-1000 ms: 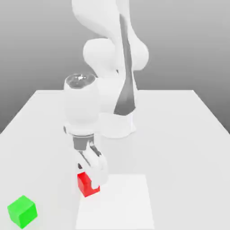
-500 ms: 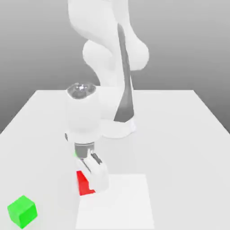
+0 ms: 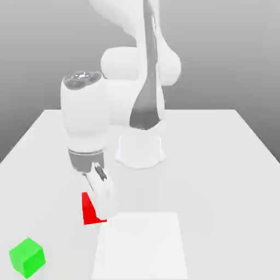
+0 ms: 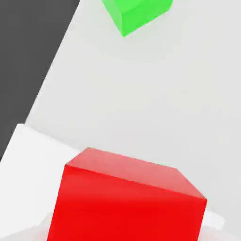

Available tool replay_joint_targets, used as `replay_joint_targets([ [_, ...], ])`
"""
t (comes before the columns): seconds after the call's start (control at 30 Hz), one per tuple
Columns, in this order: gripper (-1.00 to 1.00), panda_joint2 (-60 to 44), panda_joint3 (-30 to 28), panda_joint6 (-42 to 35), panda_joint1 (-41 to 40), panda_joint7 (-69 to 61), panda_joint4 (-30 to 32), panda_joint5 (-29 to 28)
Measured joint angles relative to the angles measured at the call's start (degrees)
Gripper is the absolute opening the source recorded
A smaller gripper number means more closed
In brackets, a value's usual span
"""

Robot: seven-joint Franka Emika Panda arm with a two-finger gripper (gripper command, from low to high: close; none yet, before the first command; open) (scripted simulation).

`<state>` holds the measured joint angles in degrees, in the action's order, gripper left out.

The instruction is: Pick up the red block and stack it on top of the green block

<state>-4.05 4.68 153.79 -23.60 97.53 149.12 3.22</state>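
The red block (image 3: 88,209) hangs a little above the table, held between the fingers of my gripper (image 3: 97,208), which is shut on it. A white finger (image 3: 104,198) covers the block's right side in the exterior view. The green block (image 3: 26,256) rests on the table at the exterior view's lower left, apart from the red one. Close up in the hand view, the red block (image 4: 127,200) shows large, with the green block (image 4: 136,13) beyond it on the table.
A brighter white square patch (image 3: 142,246) lies on the white table (image 3: 219,164) just to the exterior view's right of the red block. The arm's round base (image 3: 140,150) stands behind. The table's edge against dark ground (image 4: 28,56) appears in the hand view.
The gripper has closed on the red block, lifted it off the table and carried it toward the exterior view's left. The green block has not moved.
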Motion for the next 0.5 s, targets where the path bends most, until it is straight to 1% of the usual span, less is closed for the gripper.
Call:
replay_joint_targets([
  [0.23,-1.0,-7.6,-5.4,-6.6,-3.0,10.6,-13.8,-2.2],
  [0.37,-1.0,-15.2,-6.1,-0.8,-3.2,11.4,-15.5,-2.1],
  [0.4,1.0,-16.3,-6.1,0.2,-3.2,11.4,-15.6,-2.0],
  [0.5,1.0,-16.3,-6.1,0.2,-3.2,11.4,-15.6,-2.0],
])
